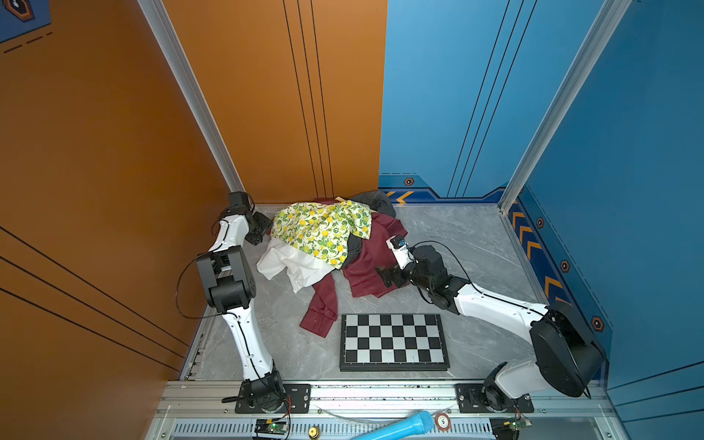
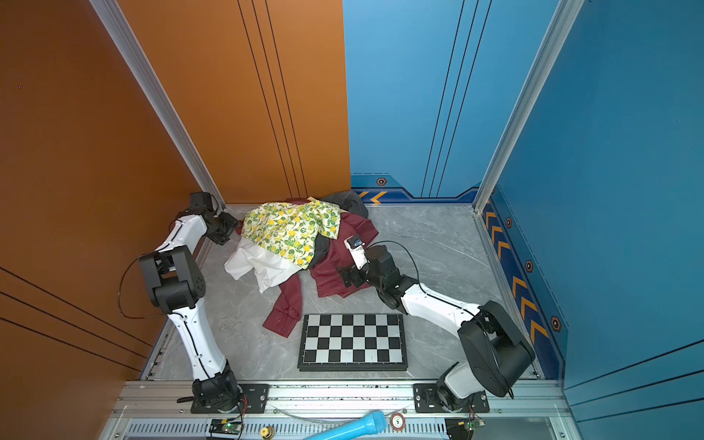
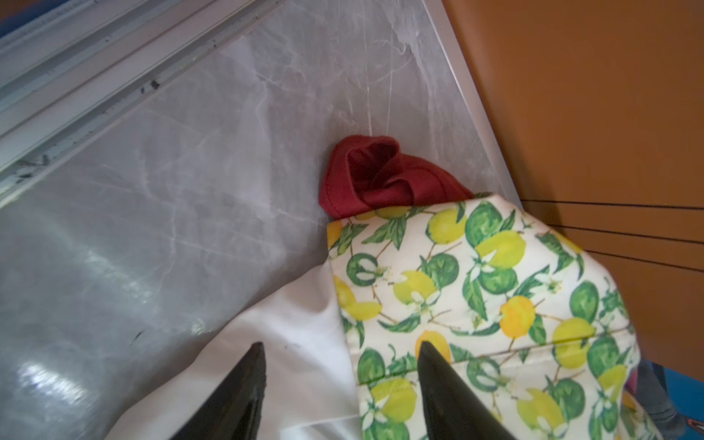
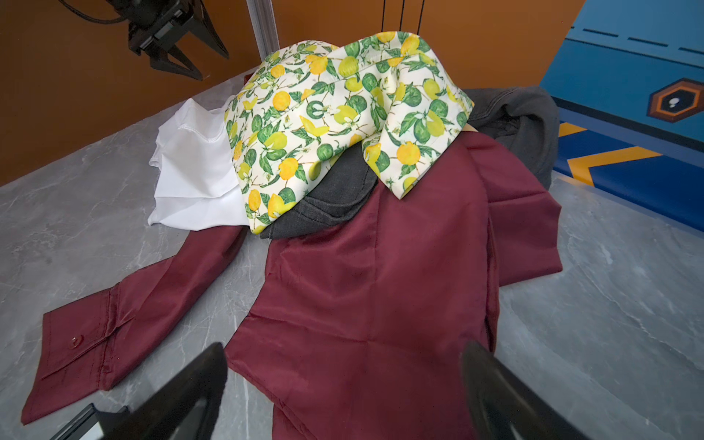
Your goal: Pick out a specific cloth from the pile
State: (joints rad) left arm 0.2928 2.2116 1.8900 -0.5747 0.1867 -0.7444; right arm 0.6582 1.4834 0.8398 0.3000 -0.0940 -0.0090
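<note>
at the back of the grey marble counter (image 1: 487, 244), the pile (image 1: 324, 244) lies against the orange wall (image 1: 266, 114). a lemon-print fabric (image 1: 320, 228) drapes over the top and a white cloth (image 1: 289, 266) spills out at its front left. a maroon shirt (image 1: 365, 266) spreads to the right, with one sleeve running toward the chessboard (image 1: 394, 341). a dark grey garment (image 1: 377, 200) sits at the rear and shows again under the print.

the red cloth (image 3: 381, 179) shows clearly only in the left wrist view. it is a crumpled bright red bunch resting on the counter close to the wall, with part of it tucked under the edge of the lemon-print fabric. in both top views it is almost wholly covered; a thin red sliver at the pile's left edge may be it, though that is hard to tell.

the left end effector (image 3: 341, 344) hovers just beside the pile's left side, jaws apart and holding nothing. it is over the seam where the white cloth meets the lemon print, apart from the red cloth. the right end effector (image 4: 343, 344) is spread wide and empty, well above the body of the maroon shirt. the chessboard lies flat in front of the pile, the shirt cuff just beside its rear left corner.
</note>
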